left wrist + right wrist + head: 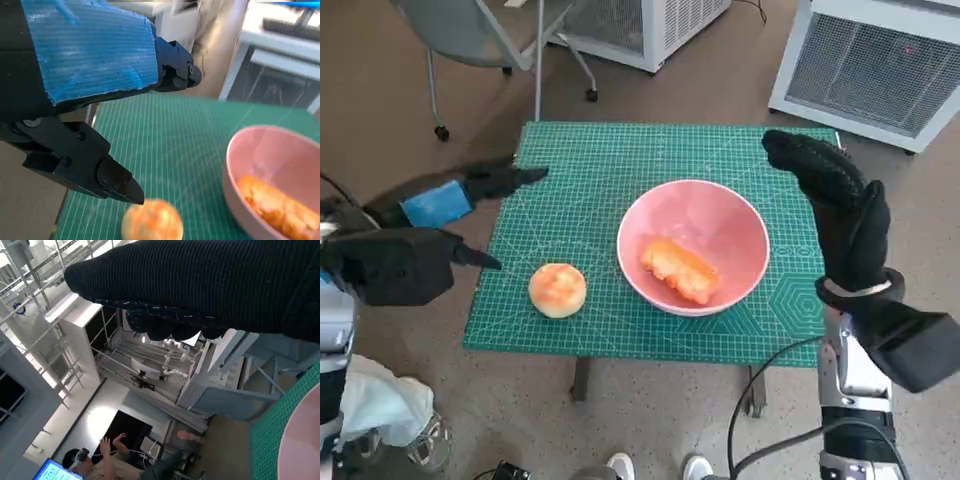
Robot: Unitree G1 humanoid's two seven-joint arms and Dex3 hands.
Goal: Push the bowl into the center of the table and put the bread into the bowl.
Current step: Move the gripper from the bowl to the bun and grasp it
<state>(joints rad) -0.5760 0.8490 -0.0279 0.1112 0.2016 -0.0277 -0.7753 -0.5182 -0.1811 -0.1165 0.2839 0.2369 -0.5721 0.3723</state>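
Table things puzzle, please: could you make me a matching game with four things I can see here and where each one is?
Things:
1 long bread
2 round bun
3 left hand
4 right hand

Places:
A beside the table's left edge
B on the green mat, left of the bowl
C raised by the table's right edge
D inside the pink bowl

Pairs: 1-D, 2-B, 3-A, 4-C

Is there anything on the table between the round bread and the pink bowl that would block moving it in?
Nothing visible lies on the mat between the round bread and the pink bowl. The bowl already holds a long bread, leaving bare room beside it.
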